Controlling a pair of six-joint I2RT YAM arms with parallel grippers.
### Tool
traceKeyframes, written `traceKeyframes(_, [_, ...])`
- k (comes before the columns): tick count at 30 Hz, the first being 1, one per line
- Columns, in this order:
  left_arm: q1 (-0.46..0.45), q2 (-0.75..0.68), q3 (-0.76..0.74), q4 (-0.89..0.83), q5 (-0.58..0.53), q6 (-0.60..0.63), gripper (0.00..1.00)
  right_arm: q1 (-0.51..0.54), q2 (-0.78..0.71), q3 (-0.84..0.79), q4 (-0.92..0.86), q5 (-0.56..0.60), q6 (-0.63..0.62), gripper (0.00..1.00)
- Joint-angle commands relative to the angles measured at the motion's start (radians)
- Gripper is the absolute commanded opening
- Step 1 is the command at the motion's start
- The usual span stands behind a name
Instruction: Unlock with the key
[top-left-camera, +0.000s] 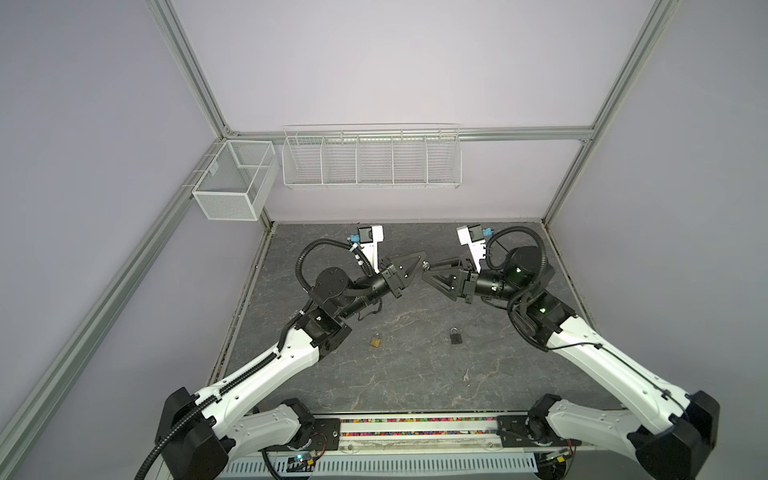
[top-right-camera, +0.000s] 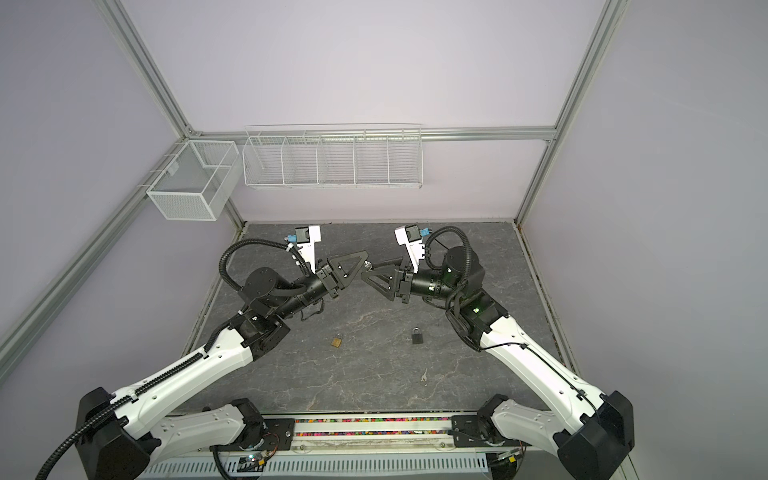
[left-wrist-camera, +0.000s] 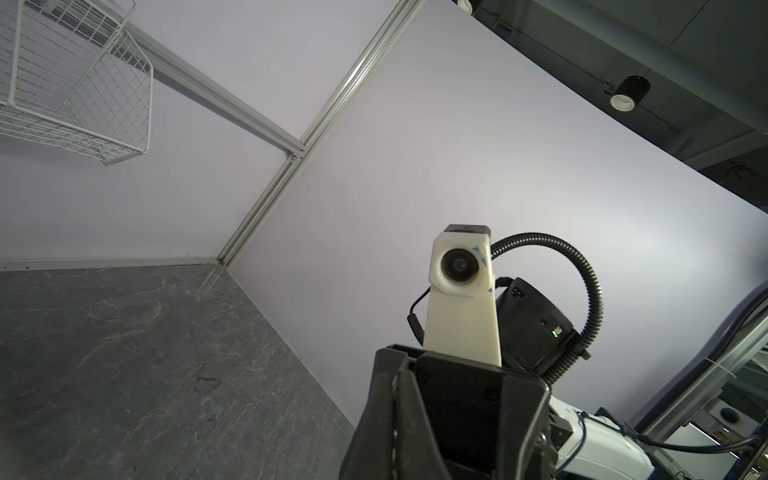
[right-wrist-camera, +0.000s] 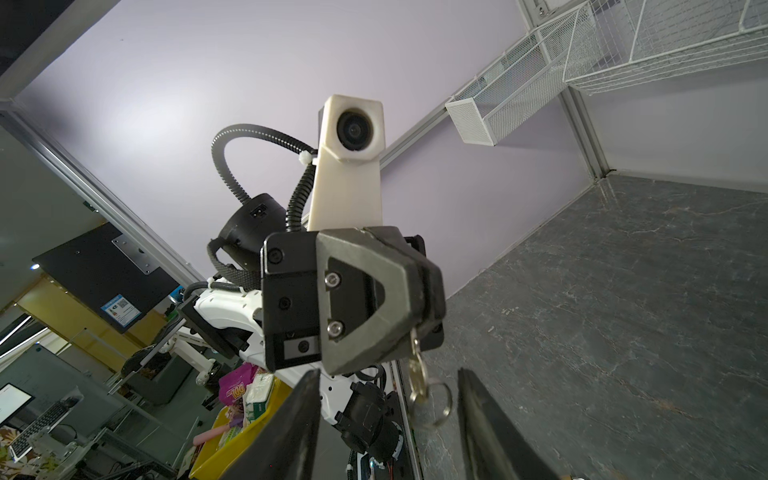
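Grey stone-look table (top-left-camera: 395, 386): carries two padlocks and a loose key. Nothing on it is touched, because both arms are raised above its middle, toward the far edge.

Left tool (top-left-camera: 420, 259): shut flat on the key, pointing across at the other arm. Judged, it holds the key up in open air so the other side can reach it freely.

Right tool (top-left-camera: 428, 271): jaws stand moderately apart and grip nothing. In the right wrist view its two fingers (right-wrist-camera: 299, 424) flank the hanging key and touch neither it nor the ring. This looks like the set-up for a hand-over.

Black padlock (top-left-camera: 455, 336): lies flat, right of the table's middle and slightly toward the near edge, shackle apparently closed, well apart from both tools.

Brass padlock (top-left-camera: 375, 341): lies flat, left of the middle and about level with the black one, shackle apparently closed. Which lock the key fits I cannot tell.

Key (right-wrist-camera: 417, 374): task's thing, pinched at one end in the left tool's tip, with the rest hanging free between the right tool's fingers. The free end seems to be the bow, so a regrip there would leave the blade clear for a keyhole.

Ring (right-wrist-camera: 442, 401): dangles from the key's free end and could snag a closing finger.

Loose key (top-left-camera: 467, 376): small and pale, lying near the black padlock on its near-edge side, unused.
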Motion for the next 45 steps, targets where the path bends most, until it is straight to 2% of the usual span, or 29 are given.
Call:
traceKeyframes(1, [-0.003, -0.017, 0.020, 0.004, -0.015, -0.002, 0.00, -0.003, -0.003, -0.019, 0.077, -0.012, 0.028, 0.49])
traceKeyframes(20, [-0.005, -0.035, 0.014, -0.004, -0.029, -0.005, 0.00, -0.004, 0.032, 0.001, 0.118, -0.041, 0.048, 0.33])
traceKeyframes(45, [-0.005, -0.051, 0.004, -0.014, -0.041, 0.019, 0.00, -0.012, 0.031, 0.002, 0.118, 0.001, 0.063, 0.17])
